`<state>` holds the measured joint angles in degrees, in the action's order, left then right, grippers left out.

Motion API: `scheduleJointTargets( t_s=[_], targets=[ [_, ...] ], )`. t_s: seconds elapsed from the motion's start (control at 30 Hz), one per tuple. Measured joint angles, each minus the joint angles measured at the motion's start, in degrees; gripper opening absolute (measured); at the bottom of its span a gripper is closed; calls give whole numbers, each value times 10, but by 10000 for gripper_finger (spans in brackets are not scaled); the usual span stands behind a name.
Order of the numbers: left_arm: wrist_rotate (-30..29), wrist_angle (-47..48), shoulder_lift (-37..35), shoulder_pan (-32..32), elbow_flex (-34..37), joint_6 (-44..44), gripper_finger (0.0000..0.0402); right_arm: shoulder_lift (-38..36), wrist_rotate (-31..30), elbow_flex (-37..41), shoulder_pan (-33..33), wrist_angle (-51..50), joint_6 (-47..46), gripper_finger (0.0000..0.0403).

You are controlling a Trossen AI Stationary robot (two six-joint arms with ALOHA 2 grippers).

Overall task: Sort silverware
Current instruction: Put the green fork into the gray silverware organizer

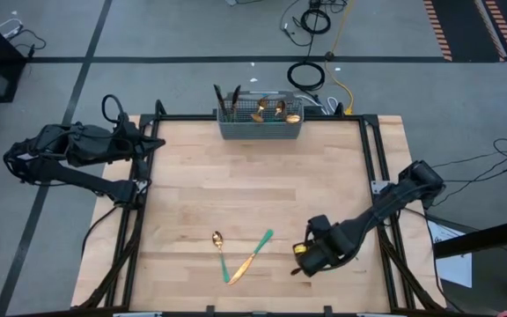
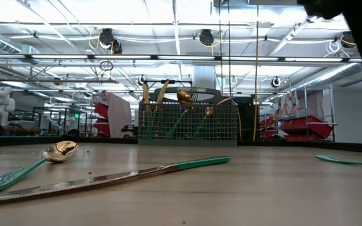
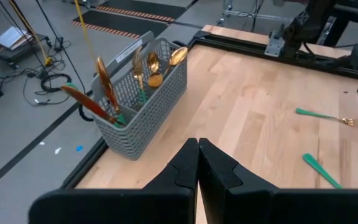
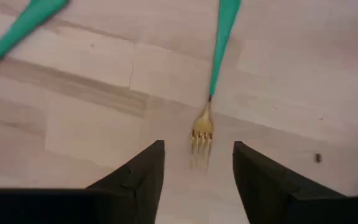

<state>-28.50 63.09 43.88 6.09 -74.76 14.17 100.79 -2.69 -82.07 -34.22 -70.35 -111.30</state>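
Across the wooden table point(image 1: 262, 194), your right tool point(image 4: 197, 171) hangs with its fingers spread above a fork point(image 4: 211, 93), touching nothing. A spoon point(image 1: 219, 249) and knife point(image 1: 252, 256) lie nearby. Your left tool point(image 3: 197, 163) waits closed, facing the basket point(image 1: 260, 125).

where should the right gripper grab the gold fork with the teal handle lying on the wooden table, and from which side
Probably at the thin gold neck where the teal handle meets the head of the gold fork with the teal handle, coming straight down from above. It lies flat on the wooden table, and the open right gripper is still above its tines, fingers spread to either side, so it closes across the narrow width.
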Motion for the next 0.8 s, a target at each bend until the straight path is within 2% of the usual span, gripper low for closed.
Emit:
scheduleJointTargets(
  t_s=[0.2,0.6,0.8],
  targets=[
    [0,0,0,0,0,0,11,0,1,50,8,29,-8,207],
    [0,0,0,0,0,0,11,0,5,166,42,183,35,202],
    [0,0,0,0,0,0,11,0,73,235,53,263,66,201]
  ],
)
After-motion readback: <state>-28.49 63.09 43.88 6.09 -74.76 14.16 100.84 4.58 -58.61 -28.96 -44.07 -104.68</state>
